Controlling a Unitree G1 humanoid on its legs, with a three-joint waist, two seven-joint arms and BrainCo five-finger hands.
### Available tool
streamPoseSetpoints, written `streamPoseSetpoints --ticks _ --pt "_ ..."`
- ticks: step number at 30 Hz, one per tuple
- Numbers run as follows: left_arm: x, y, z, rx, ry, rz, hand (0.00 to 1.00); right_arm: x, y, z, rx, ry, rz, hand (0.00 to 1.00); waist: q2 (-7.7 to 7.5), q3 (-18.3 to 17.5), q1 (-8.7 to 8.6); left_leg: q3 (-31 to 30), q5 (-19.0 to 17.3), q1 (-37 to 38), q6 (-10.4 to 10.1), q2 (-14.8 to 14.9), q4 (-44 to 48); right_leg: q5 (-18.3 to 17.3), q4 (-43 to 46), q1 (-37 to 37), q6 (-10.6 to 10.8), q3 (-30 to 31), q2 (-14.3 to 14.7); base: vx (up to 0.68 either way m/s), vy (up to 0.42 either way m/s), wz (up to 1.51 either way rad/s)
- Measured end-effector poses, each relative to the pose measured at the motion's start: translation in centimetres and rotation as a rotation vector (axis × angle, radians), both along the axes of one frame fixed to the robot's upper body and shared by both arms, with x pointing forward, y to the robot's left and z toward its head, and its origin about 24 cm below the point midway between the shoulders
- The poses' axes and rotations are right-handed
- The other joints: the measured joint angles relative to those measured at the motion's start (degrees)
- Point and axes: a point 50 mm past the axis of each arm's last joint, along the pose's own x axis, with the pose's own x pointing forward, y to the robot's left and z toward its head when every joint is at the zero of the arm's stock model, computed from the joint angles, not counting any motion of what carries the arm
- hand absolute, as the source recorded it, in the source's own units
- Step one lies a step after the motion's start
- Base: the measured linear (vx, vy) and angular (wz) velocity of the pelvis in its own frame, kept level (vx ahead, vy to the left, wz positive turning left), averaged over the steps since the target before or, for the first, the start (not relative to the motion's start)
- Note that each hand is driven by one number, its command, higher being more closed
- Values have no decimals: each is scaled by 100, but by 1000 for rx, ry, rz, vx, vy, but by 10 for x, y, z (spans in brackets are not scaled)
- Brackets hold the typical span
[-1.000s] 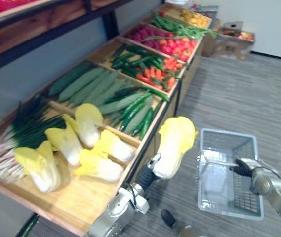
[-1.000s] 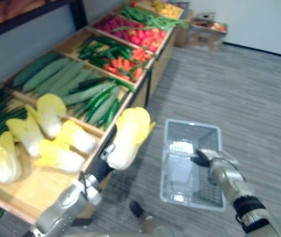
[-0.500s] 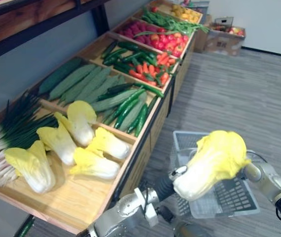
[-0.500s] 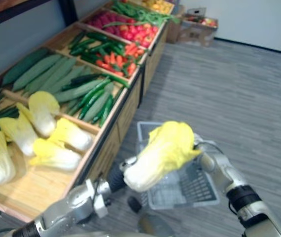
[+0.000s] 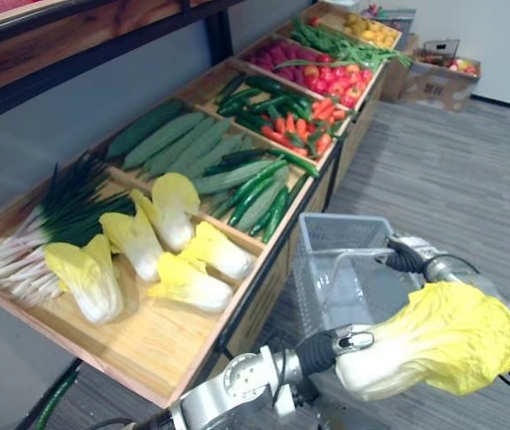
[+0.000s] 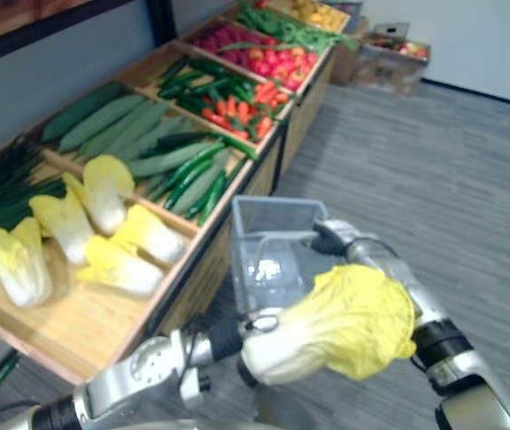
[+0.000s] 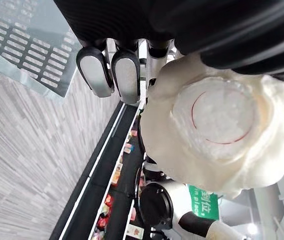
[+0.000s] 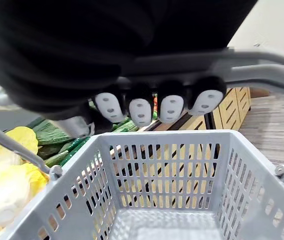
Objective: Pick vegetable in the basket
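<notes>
Cabbage (image 5: pixel 434 345) is clamped in the left hand (image 5: pixel 326 348), stalk end in the grip. The leafy end is up in the air on the near side of the grey basket (image 5: pixel 326 260), not inside it. Right hand (image 5: pixel 407 258) has its fingers wrapped round the basket's handle (image 8: pixel 266 56), holding it up beside the wooden produce shelf (image 5: pixel 147 345).

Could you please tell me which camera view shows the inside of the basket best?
The right wrist view: it looks straight into the basket, showing its walls and floor. The eye views show it at a slant from above, partly behind the cabbage; the left wrist view catches one corner.
</notes>
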Motion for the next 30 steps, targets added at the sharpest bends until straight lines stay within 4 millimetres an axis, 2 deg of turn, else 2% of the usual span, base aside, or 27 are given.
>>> streamPoseSetpoints --ticks 2,10,17,20,28,30 --pt "0 -2 1 -4 -9 -2 100 0 0 3 -7 -6 7 100 0 0 59 -27 2 -21 3 0 6 0 1 0 0 -26 -17 1 88 7" --pt "-1 -8 2 36 -117 -19 100 -2 9 11 -11 -18 55 100 0 0 57 -158 5 -114 8 -9 5 -9 39 0 -12 -142 -59 -8 83 8" --pt "16 -14 -25 171 -156 28 100 -2 9 10 -21 10 66 100 -1 0 6 -188 26 -115 25 -88 -55 -14 69 -4 -17 -129 -84 -17 76 0" --pt "29 -13 -42 260 -170 92 100 -3 9 9 -27 22 70 100 -8 4 -37 -277 21 -217 41 -122 -63 -51 -45 -18 11 -143 -146 -20 70 5" --pt "75 -10 -56 425 -253 284 100 -3 2 2 -54 93 53 100 -9 6 -76 -485 134 -409 250 -412 -269 3 -117 -116 27 -211 -368 -9 79 10" --pt "90 -4 -63 486 -249 370 100 -3 1 0 -56 102 48 100 -32 32 -168 -510 143 -420 295 -536 -363 -8 -138 -117 55 -213 -463 -17 96 8"
